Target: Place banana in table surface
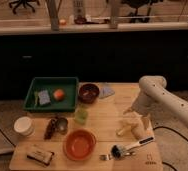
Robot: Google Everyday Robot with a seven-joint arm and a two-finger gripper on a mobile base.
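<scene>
- One view only, so everything here comes off the camera view.
- Banana (127, 127) is at about 4 o'clock on the table (104, 112), pale yellow, short and slightly curved, lying low with its left tip apparently on the planks.
- Gripper (138, 123) sits right over the banana's right end, under the white arm (159, 97) that comes in from 3 o'clock. It's well open and doesn't have hold of the fruit, though the two blend together there.
- Risk one, my guess: if it lifts away while gripping, the banana gets dragged back up or flicked sideways.
- Risk two: the brush (132, 147) lies just beside it at 6 o'clock, so a roll or a nudge could knock into that.
- Risk three: the table edge is near at 3 o'clock, so a shove that way could send it off.
- Red bowl (79, 144), green cup (80, 116), dark bowl (88, 92) and tray (33, 102) are well apart, no worry there.
</scene>
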